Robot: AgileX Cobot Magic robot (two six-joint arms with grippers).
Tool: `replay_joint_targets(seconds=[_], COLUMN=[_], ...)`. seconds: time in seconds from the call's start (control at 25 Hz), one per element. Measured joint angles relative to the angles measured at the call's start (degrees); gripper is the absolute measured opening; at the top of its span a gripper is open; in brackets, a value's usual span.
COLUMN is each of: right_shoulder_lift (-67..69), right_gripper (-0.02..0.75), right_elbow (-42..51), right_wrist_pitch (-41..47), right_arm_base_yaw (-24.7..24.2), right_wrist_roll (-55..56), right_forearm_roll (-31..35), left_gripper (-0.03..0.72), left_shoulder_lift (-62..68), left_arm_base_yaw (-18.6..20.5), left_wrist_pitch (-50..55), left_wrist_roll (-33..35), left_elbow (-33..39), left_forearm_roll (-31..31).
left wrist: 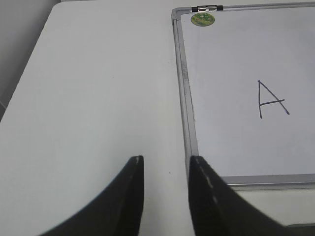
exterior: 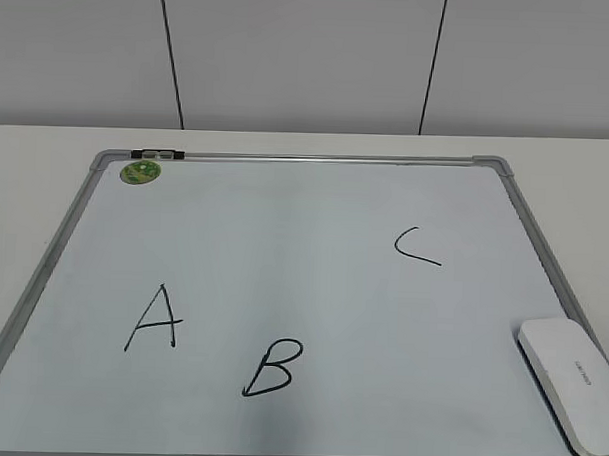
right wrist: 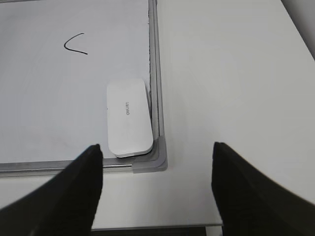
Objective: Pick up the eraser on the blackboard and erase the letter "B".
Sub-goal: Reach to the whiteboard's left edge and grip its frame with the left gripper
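The blackboard (exterior: 284, 247) is a pale board with a grey frame, lying flat on the table. The black letter "B" (exterior: 273, 368) stands near its front edge, right of the "A" (exterior: 153, 319); the "C" (exterior: 417, 247) is further back right. The white eraser (exterior: 567, 382) lies at the board's front right corner; in the right wrist view the eraser (right wrist: 128, 118) rests against the frame. My right gripper (right wrist: 156, 169) is open and empty, just in front of that corner. My left gripper (left wrist: 166, 172) is open and empty, over the table left of the board frame (left wrist: 187, 98).
A small round green magnet (exterior: 141, 170) sits at the board's back left corner, beside a black-and-silver clip (exterior: 157, 155) on the frame. White table (left wrist: 98, 88) surrounds the board. A grey wall (exterior: 310, 58) stands behind. The table's front edge (right wrist: 162, 228) is just below my right gripper.
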Motion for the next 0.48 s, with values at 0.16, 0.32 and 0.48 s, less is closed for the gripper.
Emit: replay_joint_targets(seconds=[0.16, 0.32, 0.48], right_shoulder_lift=[0.0, 0.0, 0.0], right_gripper=[0.513, 0.513, 0.514], right_elbow=[0.0, 0.0, 0.0], right_wrist_pitch=[0.0, 0.0, 0.0], right_arm_base_yaw=[0.0, 0.0, 0.0], right_wrist_roll=[0.0, 0.0, 0.0], right_forearm_roll=[0.0, 0.0, 0.0], left_gripper=[0.232, 0.234, 0.24], left_shoulder_lift=[0.0, 0.56, 6.32], left_arm_base_yaw=[0.0, 0.0, 0.0], left_wrist_pitch=[0.0, -0.59, -1.81], left_wrist_roll=[0.0, 0.0, 0.0], left_elbow=[0.0, -0.31, -3.44], left_forearm_roll=[0.0, 0.0, 0.2])
